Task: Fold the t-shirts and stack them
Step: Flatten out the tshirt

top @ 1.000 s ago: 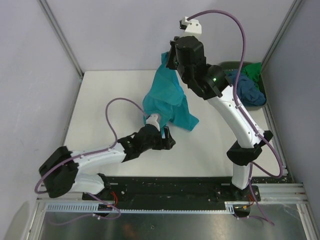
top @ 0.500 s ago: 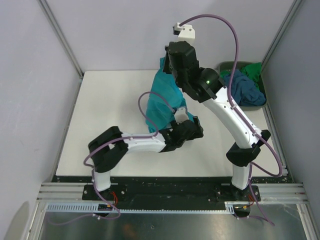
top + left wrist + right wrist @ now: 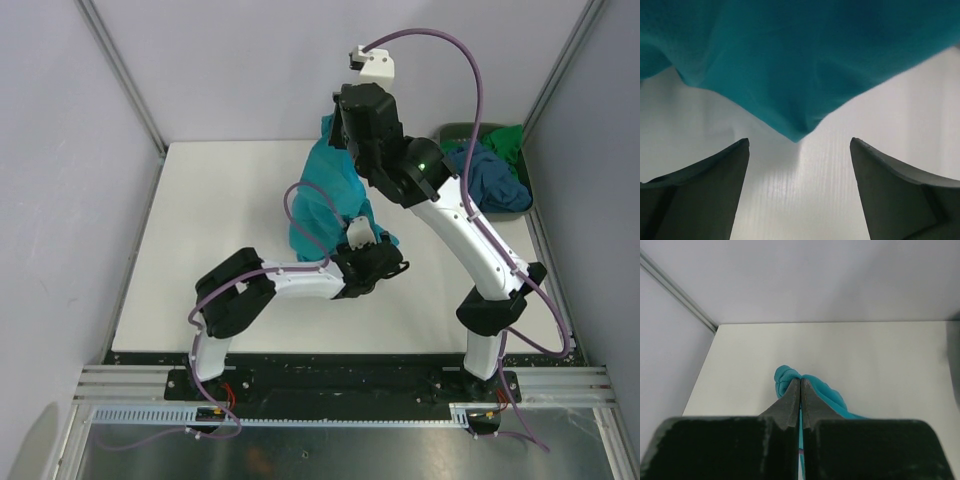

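Top view: high behind the arm bases, looking down on the whole table [image 3: 200, 230] and both arms. Left wrist view: low and very close, facing past the left gripper [image 3: 798, 142] at the shirt's [image 3: 800, 60] hanging edge; right wrist view: raised, looking down along the right gripper [image 3: 800, 381] toward the table's far-left corner. All three share shirt and tabletop.

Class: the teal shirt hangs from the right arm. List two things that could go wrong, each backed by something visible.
1. The left gripper, fingers open, faces only the teal shirt's narrow hanging corner; closing could miss or barely pinch it.
2. The right gripper pinches only a small bunch of cloth; a tug might pull it free.
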Motion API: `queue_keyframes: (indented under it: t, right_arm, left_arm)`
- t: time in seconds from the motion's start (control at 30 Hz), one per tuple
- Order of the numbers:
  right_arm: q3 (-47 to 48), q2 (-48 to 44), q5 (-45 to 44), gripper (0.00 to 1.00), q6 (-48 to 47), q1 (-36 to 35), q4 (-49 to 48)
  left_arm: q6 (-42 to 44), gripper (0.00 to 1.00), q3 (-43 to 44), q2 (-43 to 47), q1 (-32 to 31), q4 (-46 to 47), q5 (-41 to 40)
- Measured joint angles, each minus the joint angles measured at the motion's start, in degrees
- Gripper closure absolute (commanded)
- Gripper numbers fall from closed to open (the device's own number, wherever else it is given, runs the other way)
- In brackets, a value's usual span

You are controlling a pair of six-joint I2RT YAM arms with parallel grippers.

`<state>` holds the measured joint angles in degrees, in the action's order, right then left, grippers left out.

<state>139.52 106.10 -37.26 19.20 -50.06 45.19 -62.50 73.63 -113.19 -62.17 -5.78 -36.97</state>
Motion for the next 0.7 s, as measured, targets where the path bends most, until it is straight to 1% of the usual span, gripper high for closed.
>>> queue_keyframes:
  t: [0.1,0.23,0.3,0.37,0.47,0.5,0.53,0.6,0.7]
  right_arm:
    - [0.0,0.0,0.0,1.0,0.0,0.0,0.2]
    - [0.0,0.0,0.0,1.0,0.0,0.0,0.4]
    - [0.0,0.0,0.0,1.0,0.0,0.0,0.4]
    - [0.0,0.0,-0.1,1.0,-0.1,0.0,0.4]
    - [0.0,0.0,-0.6,1.0,-0.8,0.0,0.3]
    - [0.0,0.0,-1.0,1.0,-1.1,0.0,0.3]
    - [0.0,0.0,-1.2,1.0,-1.5,0.2,0.2]
    - [0.0,0.0,-1.4,1.0,-2.4,0.7,-0.1]
    - [0.0,0.0,-1.6,1.0,-4.1,2.5,-1.1]
  left_arm:
    - [-0.5,0.22,0.2,-1.0,0.4,-1.1,-0.5]
    - [-0.4,0.36,2.0,-3.8,1.0,-2.0,-1.1]
    - [-0.5,0.45,2.5,-4.5,1.2,-2.3,-1.5]
    - [-0.4,0.61,2.8,-4.9,1.4,-2.5,-1.9]
    - [-0.2,0.89,2.8,-4.9,1.8,-2.6,-2.5]
    - [0.2,0.94,2.8,-4.9,1.9,-2.6,-2.7]
    - [0.5,0.97,2.8,-4.9,1.9,-2.6,-3.0]
    - [2.1,0.99,2.4,-4.5,2.1,-2.5,-3.5]
    - [3.7,1.0,-2.8,-0.1,2.2,-2.4,-4.9]
